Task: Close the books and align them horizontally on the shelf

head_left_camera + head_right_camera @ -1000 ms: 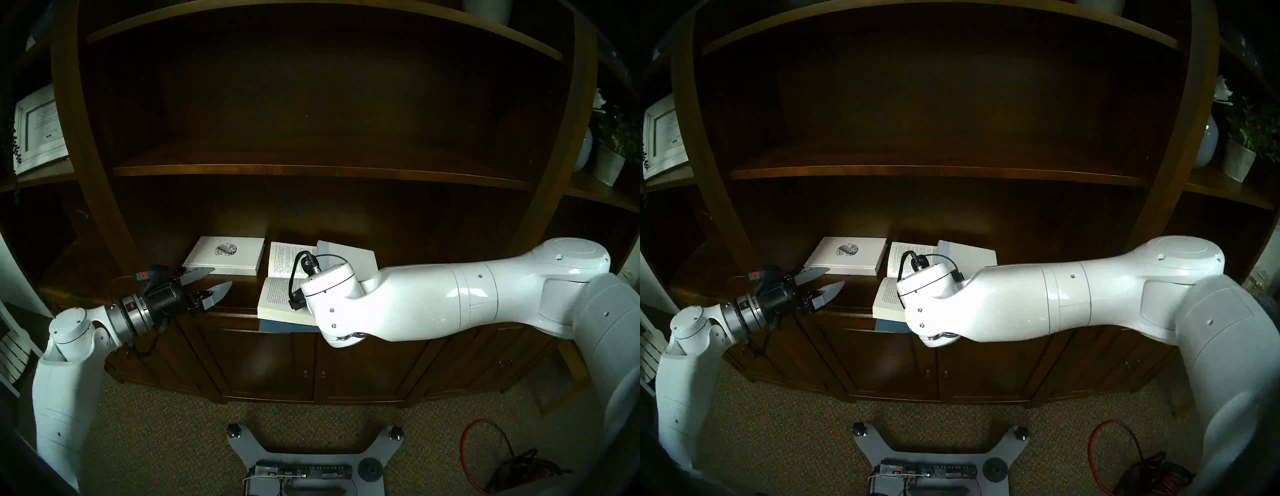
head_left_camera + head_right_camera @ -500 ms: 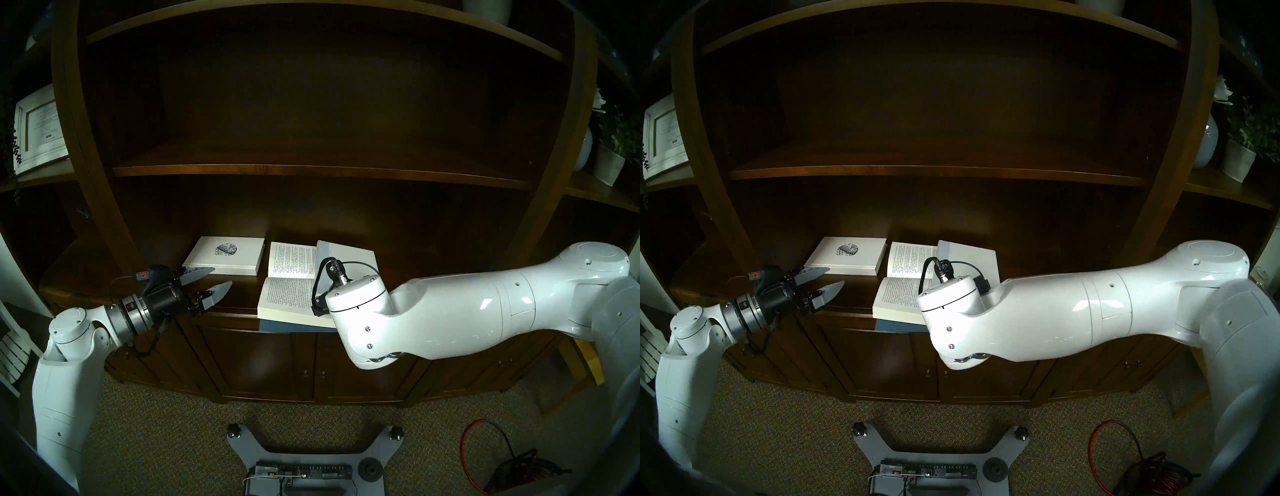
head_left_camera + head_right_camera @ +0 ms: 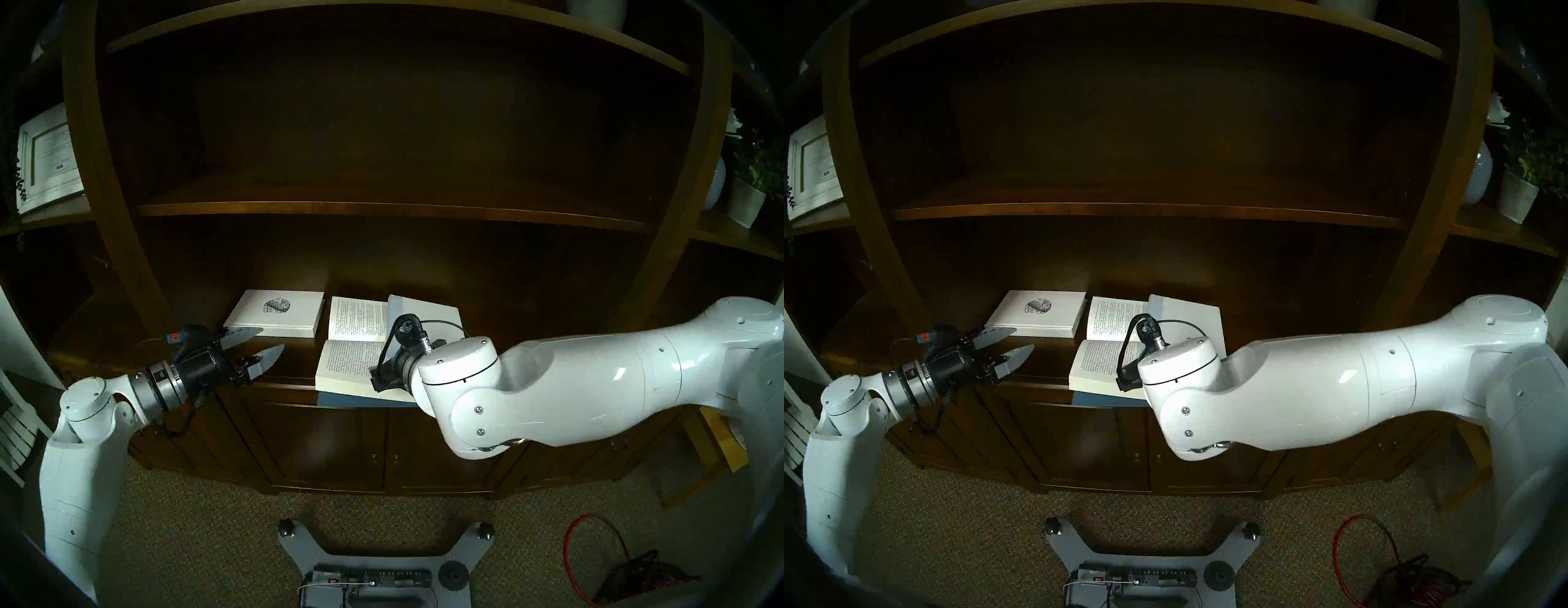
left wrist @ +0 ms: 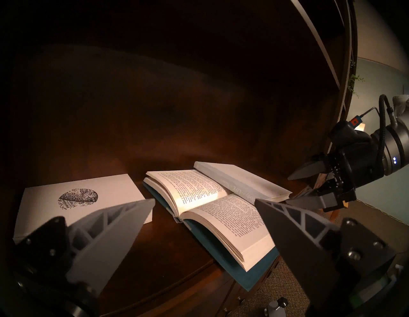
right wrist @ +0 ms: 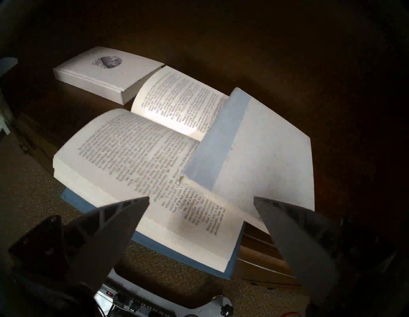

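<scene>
Nearest, the right claw [image 5: 201, 203] hangs spread and empty over the open blue book [image 5: 137, 155], which overhangs the shelf [image 3: 288, 365] edge. The left claw [image 3: 263, 346] is spread too. Farther back, two white books [image 3: 278, 312] lie closed; the blue one is in the middle.

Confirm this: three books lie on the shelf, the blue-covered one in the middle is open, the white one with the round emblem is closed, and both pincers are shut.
One detail is wrong: both pincers are open, not shut. The left pincer shows spread fingers in the head view, and the right pincer gapes in its wrist view. The rest holds: the blue-covered book lies open on the shelf, the white book is closed, and a third book rests partly on the open one.
</scene>
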